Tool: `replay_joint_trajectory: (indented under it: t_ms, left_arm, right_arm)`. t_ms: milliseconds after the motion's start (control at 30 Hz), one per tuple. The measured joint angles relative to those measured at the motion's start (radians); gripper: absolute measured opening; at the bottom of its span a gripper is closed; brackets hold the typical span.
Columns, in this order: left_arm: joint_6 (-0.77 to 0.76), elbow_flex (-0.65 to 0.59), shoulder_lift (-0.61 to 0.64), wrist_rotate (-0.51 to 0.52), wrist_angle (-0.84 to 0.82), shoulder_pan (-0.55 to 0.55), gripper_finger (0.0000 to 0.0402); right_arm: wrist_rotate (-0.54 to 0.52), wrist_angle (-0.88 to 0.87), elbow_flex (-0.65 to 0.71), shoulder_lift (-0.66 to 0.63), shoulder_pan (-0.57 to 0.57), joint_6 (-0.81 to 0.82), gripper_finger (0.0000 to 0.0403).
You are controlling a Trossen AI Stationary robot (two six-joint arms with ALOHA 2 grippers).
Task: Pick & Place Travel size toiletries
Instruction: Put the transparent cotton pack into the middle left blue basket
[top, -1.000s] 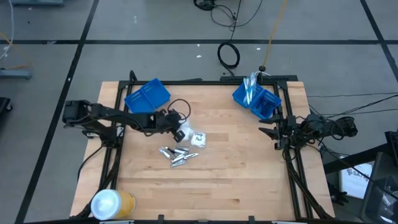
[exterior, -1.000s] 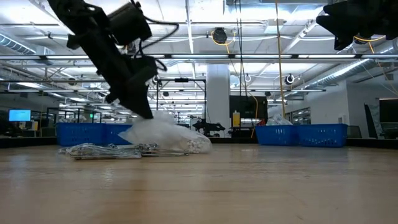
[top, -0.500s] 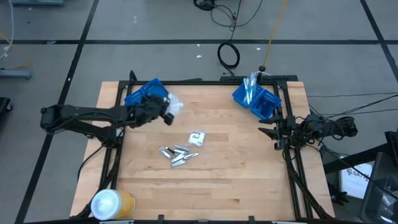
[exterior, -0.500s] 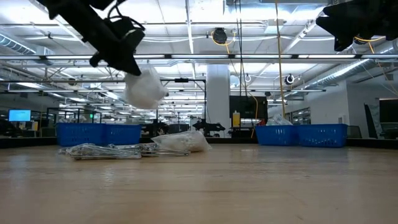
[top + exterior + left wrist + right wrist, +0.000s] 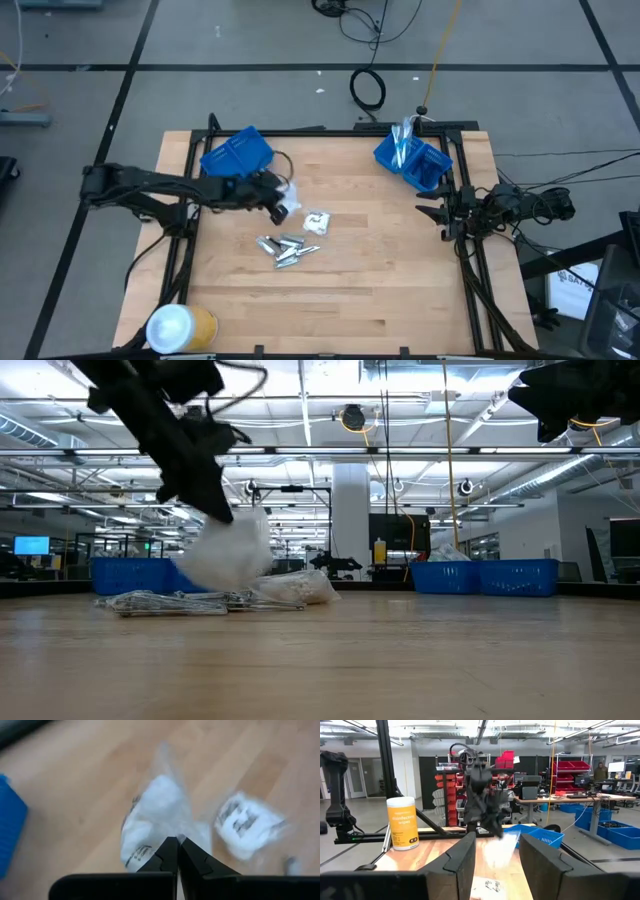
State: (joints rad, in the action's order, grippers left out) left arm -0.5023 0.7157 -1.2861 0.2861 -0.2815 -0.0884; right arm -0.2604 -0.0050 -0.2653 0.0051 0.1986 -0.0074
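Note:
My left gripper (image 5: 277,197) is above the table's middle left, shut on a small white packet in clear wrap (image 5: 225,555) (image 5: 155,815). A second white packet (image 5: 317,222) (image 5: 247,822) lies flat on the wood just to the right of it. Several short silver tubes (image 5: 285,248) (image 5: 170,601) lie in a heap nearer the table's near edge. My right gripper (image 5: 440,213) (image 5: 497,865) waits open at the table's right edge, touching nothing. No razors or toothbrushes show on the table. My left gripper pinches the packet's clear wrap (image 5: 176,831) between its two shut fingertips (image 5: 222,512), coming from above and slanting down toward the table's right. The packet hangs below the fingers, blurred, low over the table. I cannot tell whether its lower end touches the tubes.
A blue bin (image 5: 237,155) stands at the far left of the table and another blue bin (image 5: 412,162), with items in it, at the far right. A big yellow-and-white roll (image 5: 180,327) stands at the near left corner. Bare wood lies between heap and right edge.
My left gripper, shut on the packet, lifted it off the table and carried it up toward the left blue bin. It then came back down toward the table's middle, so the packet now hangs lower, near the second packet. The right arm kept still.

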Motion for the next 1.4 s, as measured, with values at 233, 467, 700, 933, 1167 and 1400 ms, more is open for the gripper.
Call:
replay_joint_trajectory:
  t_ms: [233, 467, 700, 933, 1167, 1400]
  left_arm:
    - [-0.052, 0.000, -0.214, -0.002, 0.058, 0.018, 0.0001]
    - [-0.096, 0.001, -0.310, 0.052, 0.068, -0.008, 0.0037]
    - [-0.120, 0.001, -0.314, 0.068, 0.068, -0.060, 0.0120]
    - [-0.015, 0.000, -0.281, -0.157, 0.169, -0.069, 0.0212]
    - [0.021, 0.000, -0.252, -0.228, 0.236, -0.064, 0.0259]
    - [0.040, 0.000, -0.252, -0.099, 0.226, -0.069, 0.0269]
  right_arm:
    - [0.000, 0.000, 0.000, 0.000, 0.000, 0.007, 0.0139]
    - [0.000, 0.000, 0.000, 0.000, 0.000, 0.008, 0.0139]
    - [0.000, 0.000, 0.000, 0.000, 0.000, 0.008, 0.0139]
    - [0.000, -0.013, 0.000, 0.000, 0.000, 0.007, 0.0139]
    - [-0.004, -0.019, 0.000, 0.000, 0.000, 0.009, 0.0139]
    - [-0.001, -0.022, 0.000, 0.000, 0.000, 0.014, 0.0139]
